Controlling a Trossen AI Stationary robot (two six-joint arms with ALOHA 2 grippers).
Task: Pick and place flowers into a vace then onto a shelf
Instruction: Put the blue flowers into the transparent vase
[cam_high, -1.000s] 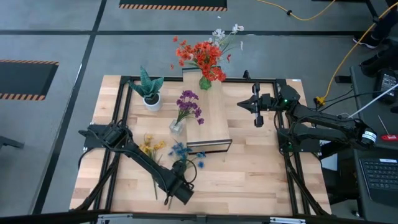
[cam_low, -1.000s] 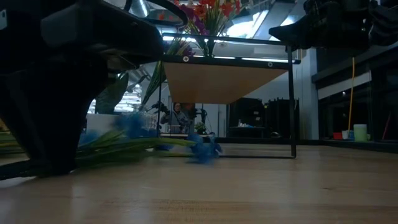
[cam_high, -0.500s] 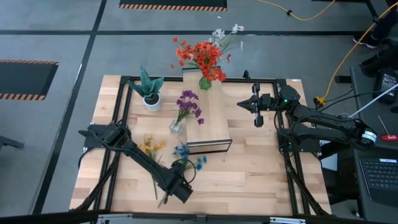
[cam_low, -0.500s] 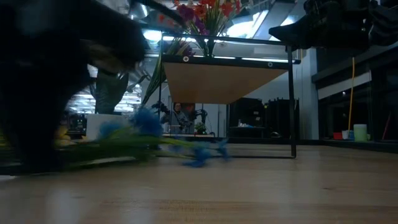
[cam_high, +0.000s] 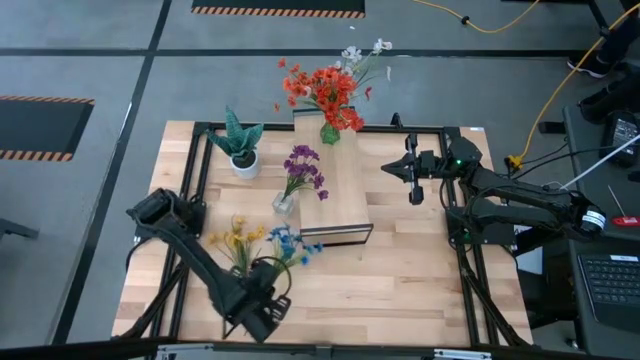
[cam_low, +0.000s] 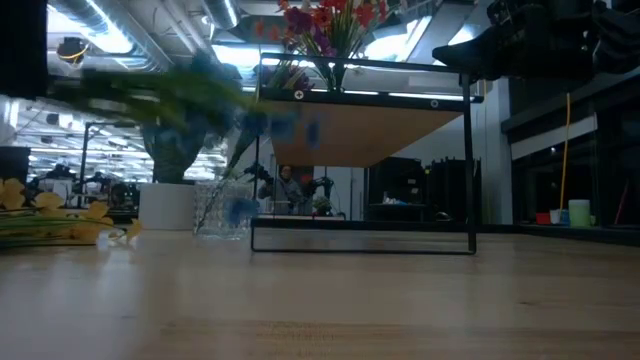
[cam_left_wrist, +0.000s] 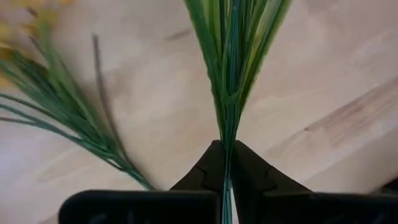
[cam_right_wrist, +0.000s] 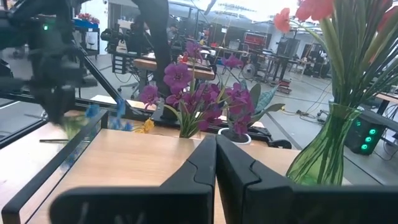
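From above: left gripper (cam_high: 262, 303) near the table's front edge, pinching the stems of the blue flowers (cam_high: 290, 245), heads pointing toward the shelf (cam_high: 335, 185); yellow flowers (cam_high: 238, 238) lie beside them. Right gripper (cam_high: 415, 190) waits beside the shelf, fingers pressed together, empty.

Table level: blue flowers (cam_low: 190, 95) raised clear of the tabletop, probably for carrying to the glass vase (cam_low: 222, 208).

Left wrist: fingers (cam_left_wrist: 208, 168) clamped on the green stem bundle (cam_left_wrist: 231, 74).

Right wrist: purple flowers (cam_right_wrist: 199, 93) already vased.
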